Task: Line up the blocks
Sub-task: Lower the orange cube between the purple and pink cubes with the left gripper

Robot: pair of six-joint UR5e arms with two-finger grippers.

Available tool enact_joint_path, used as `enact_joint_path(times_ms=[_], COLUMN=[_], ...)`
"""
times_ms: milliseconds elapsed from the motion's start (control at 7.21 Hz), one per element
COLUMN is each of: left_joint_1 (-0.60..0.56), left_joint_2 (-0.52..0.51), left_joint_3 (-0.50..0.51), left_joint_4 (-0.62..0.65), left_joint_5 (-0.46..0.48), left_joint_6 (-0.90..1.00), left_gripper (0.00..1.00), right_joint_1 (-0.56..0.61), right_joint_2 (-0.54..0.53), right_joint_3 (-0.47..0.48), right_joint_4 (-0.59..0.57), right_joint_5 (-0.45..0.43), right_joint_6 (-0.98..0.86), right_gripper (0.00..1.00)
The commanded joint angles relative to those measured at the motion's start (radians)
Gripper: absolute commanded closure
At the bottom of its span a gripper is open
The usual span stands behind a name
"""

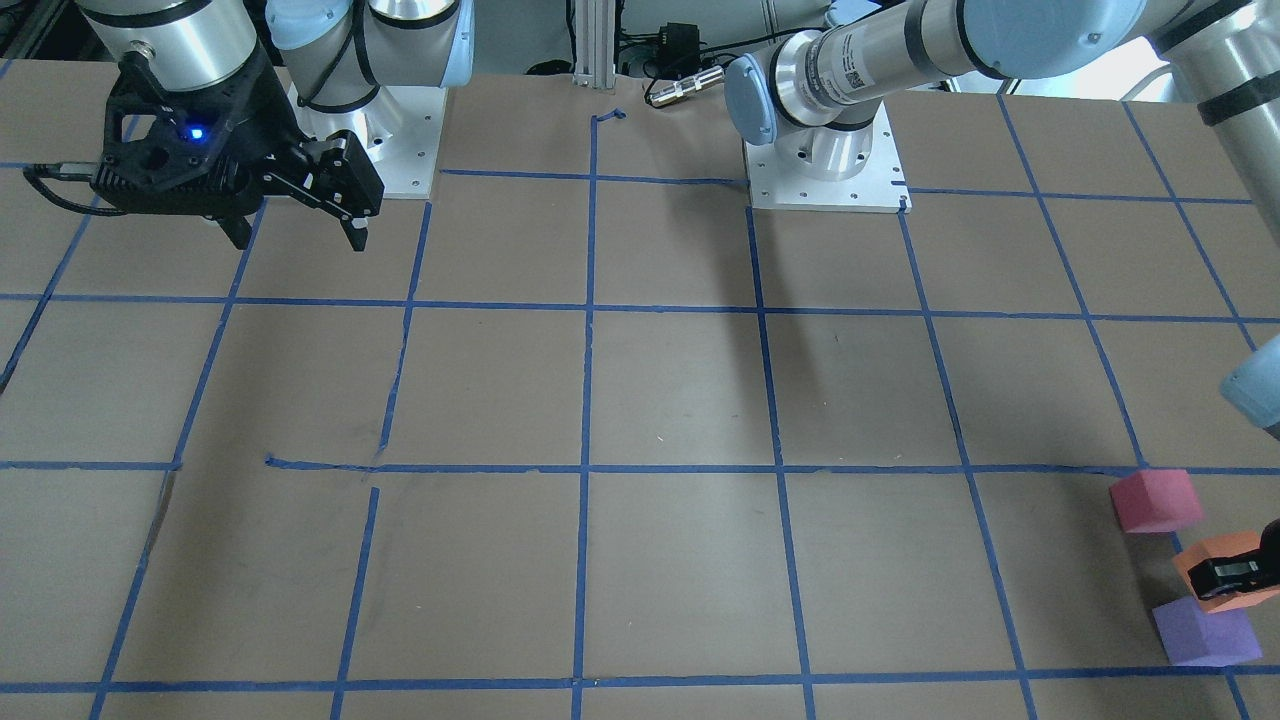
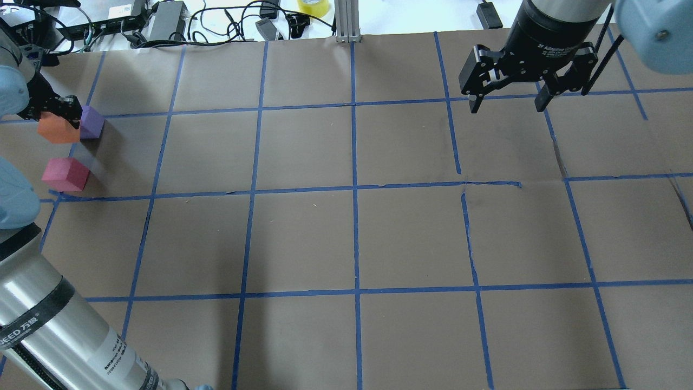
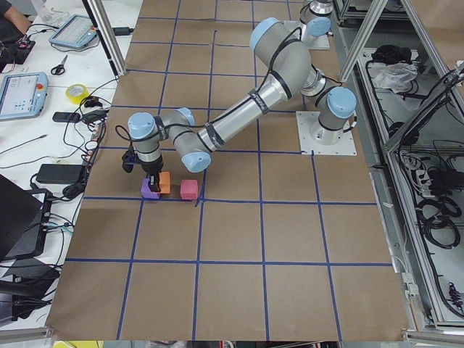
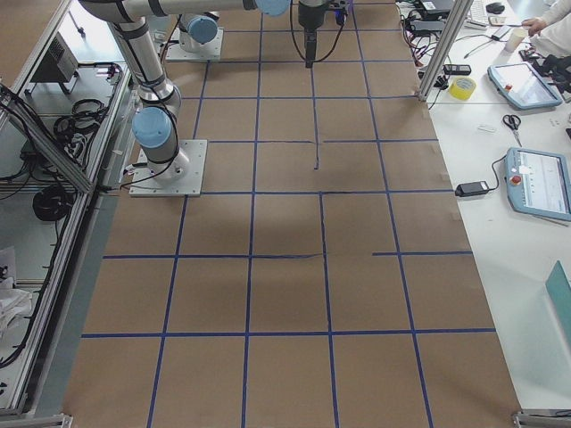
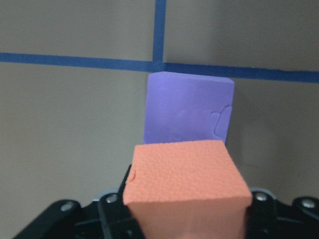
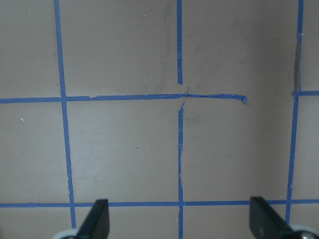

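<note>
Left gripper [image 1: 1240, 575] clamped on orange [image 5: 187, 174], just beside purple [image 5: 189, 107]; pink [image 2: 65, 174] near, apart. Keep orange square to both, in their line, before you release. Right gripper [image 2: 507, 107] wide, idle

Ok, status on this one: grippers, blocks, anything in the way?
Left gripper shut on orange block, beside purple block. Right gripper open, empty. Red-pink block apart. Nothing between them.

Right arm's black collar [image 2: 552, 47]: we read "2F Adaptive" in white, and the rest curves out of sight.
Left arm's silver tube [image 2: 51, 325]: we catch "EED" and two Chinese characters on its dark band.
White sticker [image 2: 111, 362], lower on that tube: too small for us to read.
</note>
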State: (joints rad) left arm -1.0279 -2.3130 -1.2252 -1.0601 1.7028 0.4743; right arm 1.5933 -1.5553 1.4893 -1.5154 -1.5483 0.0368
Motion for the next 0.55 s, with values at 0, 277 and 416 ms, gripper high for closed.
enact_joint_path(times_ms=[0,277,416], left_joint_1=[0.005,0.005,0.005], left_joint_2=[-0.002,0.007,0.017], left_joint_3=[-0.008,0.007,0.006], left_joint_4=[-0.006,-0.006,-0.011], left_joint_5=[-0.018,-0.017,-0.018], left_joint_6=[0.003,0.004,0.003], left_gripper=[1.0,1.0,1.0], right_joint_1=[0.001,0.001,0.001], right_joint_2=[0.0,0.0,0.0], right_joint_3=[0.002,0.002,0.002], right_joint_4=[0.0,0.0,0.0], right_joint_5=[0.001,0.001,0.001], right_joint_6=[0.0,0.0,0.0], right_gripper=[0.0,0.0,0.0])
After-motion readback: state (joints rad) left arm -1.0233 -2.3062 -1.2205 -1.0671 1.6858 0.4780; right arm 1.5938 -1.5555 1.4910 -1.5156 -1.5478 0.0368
